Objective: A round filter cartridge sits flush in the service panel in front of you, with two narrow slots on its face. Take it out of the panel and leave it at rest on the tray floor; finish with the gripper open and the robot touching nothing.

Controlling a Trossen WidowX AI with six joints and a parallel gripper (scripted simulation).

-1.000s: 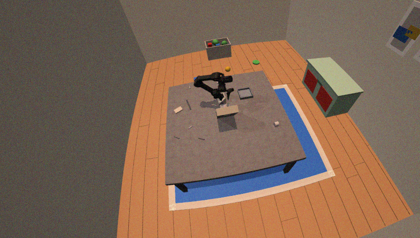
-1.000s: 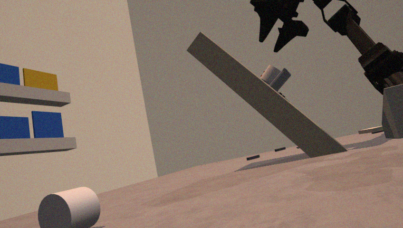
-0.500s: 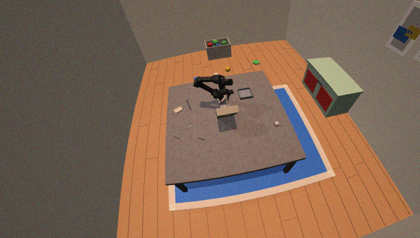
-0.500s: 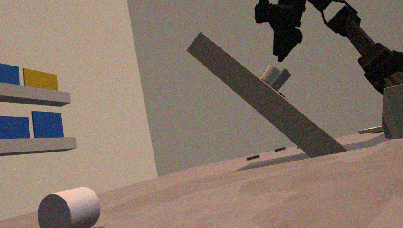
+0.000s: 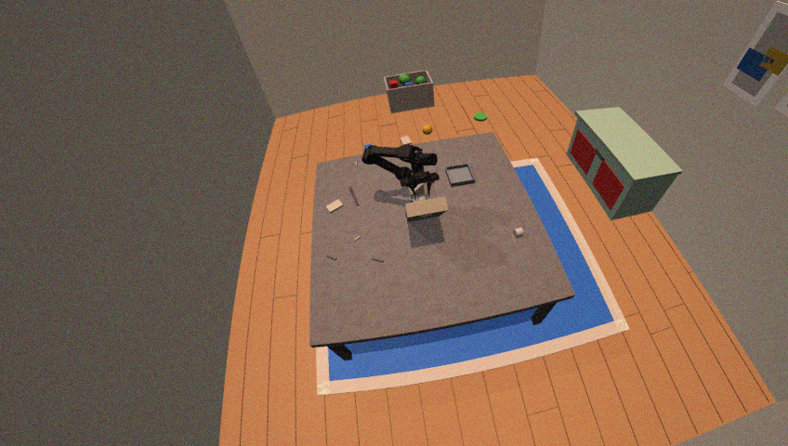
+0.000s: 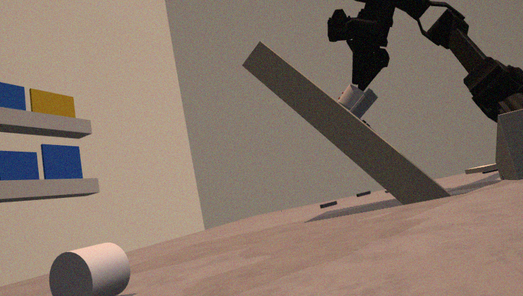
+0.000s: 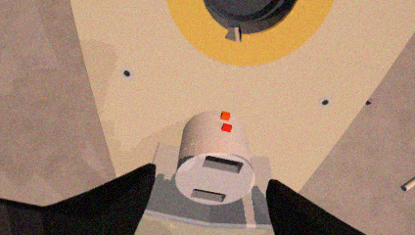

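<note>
Wrist view shows the gripper (image 7: 210, 177) with jaws apart and empty, straddling the pale slotted cylinder (image 7: 213, 139) below the yellow ring (image 7: 299, 39); it looks rigid and smooth, best pinched across its round sides.

Tilted panel (image 6: 345, 124) on table (image 5: 442, 276), tray (image 5: 460, 175) beside, pincer (image 7: 210, 188) astride filter cartridge

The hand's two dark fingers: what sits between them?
In the wrist view, a pale slotted cylinder in its grey bracket sits between the open hand's fingers.
</note>
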